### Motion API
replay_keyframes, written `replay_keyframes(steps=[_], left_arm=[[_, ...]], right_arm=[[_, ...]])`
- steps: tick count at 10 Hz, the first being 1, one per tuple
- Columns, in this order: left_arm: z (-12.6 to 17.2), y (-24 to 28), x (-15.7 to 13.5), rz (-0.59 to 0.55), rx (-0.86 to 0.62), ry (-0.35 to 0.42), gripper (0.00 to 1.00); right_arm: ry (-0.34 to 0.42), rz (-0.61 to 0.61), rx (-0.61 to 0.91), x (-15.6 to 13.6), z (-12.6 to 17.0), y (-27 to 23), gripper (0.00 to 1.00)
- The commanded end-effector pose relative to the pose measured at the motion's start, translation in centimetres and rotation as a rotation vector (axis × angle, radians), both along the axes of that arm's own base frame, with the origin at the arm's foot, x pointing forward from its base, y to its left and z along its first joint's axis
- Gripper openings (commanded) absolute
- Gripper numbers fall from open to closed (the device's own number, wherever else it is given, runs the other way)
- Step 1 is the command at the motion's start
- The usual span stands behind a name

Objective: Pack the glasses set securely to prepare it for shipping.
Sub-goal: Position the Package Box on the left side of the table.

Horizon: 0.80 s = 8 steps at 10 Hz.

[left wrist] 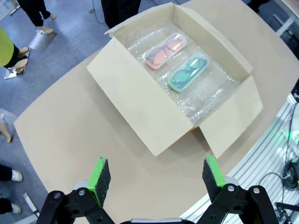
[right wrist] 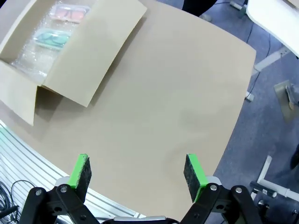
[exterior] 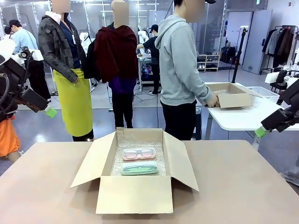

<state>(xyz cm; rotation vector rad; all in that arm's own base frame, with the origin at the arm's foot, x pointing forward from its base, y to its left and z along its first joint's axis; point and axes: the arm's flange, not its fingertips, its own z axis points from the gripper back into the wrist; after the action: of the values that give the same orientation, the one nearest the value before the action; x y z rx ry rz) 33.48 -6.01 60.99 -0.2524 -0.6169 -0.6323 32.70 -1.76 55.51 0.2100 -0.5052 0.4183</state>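
The pink case [exterior: 138, 153] and mint green case [exterior: 139, 168] lie side by side on bubble wrap [exterior: 140, 141] inside the open cardboard box [exterior: 134, 193] at mid-worktop [exterior: 243, 186]. They look cushioned for shipping, with the flaps not yet folded. I hold the left arm [exterior: 21, 88] and right arm [exterior: 280, 119] high at either side, wrists angled down. Both sets of jaws are spread wide and empty.

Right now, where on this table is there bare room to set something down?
Wide bare tabletop lies right of the cardboard box, beyond its right flap, and likewise left of its left flap. Crowded: the box middle, where the pink case and mint green case lie side by side on bubble wrap. The front flap nearly reaches the near edge.
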Motion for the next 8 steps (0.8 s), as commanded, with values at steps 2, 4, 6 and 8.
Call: replay_keyframes(steps=[2, 4, 6, 8], left_arm=[[0.12, 0.12, -0.09, -0.01, -0.012, -0.002, 1.0], [0.12, 0.12, -0.09, -0.01, -0.012, -0.002, 1.0], [0.12, 0.12, -0.09, -0.01, -0.012, -0.002, 1.0], [0.12, 0.12, -0.09, -0.01, -0.012, -0.002, 1.0]], right_arm=[[-0.002, -0.006, -0.002, -0.19, -0.2, -0.08, 1.0], [-0.002, -0.006, -0.002, -0.19, -0.2, -0.08, 1.0], [-0.002, -0.006, -0.002, -0.19, -0.2, -0.08, 1.0], [-0.002, -0.006, -0.002, -0.19, -0.2, -0.08, 1.0]])
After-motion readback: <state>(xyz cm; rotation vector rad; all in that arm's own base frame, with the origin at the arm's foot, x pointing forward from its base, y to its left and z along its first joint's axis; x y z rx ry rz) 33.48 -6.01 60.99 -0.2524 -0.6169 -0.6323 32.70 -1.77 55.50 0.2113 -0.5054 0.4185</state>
